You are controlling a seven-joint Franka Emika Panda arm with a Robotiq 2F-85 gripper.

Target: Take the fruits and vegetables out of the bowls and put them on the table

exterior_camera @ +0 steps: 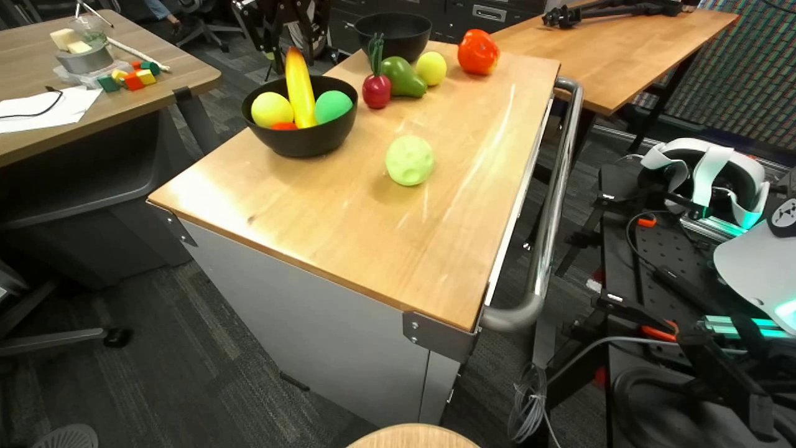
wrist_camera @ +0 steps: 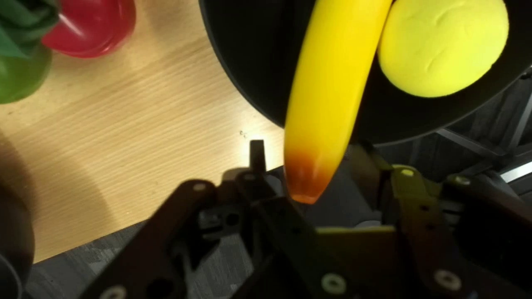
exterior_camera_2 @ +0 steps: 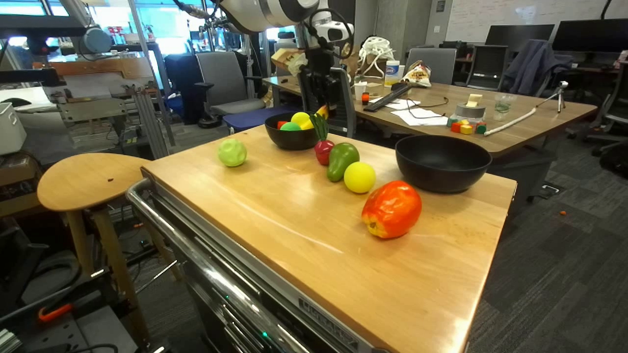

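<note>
1. Banana [exterior_camera: 300, 92], yellow ball [exterior_camera: 272, 110], green ball [exterior_camera: 333, 106] and half-hidden orange-red thing [exterior_camera: 285, 126] are held in a black bowl [exterior_camera: 305, 143].
2. The banana's tip is seen between the spread fingers [wrist_camera: 257, 155].
3. On the desk [exterior_camera: 348, 218], a radish [exterior_camera: 376, 91] is placed nearby, a second bowl [exterior_camera_2: 442, 176] farther.
4. A steel handle [exterior_camera: 553, 199] is fixed along the desk's side.

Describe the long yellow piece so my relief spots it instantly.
On the railed wooden worktop, find the loaded black bowl. The long yellow piece pokes up past its rim. Unlike the round yellow piece and green piece beside it, it's elongated, with an orange tip.
</note>
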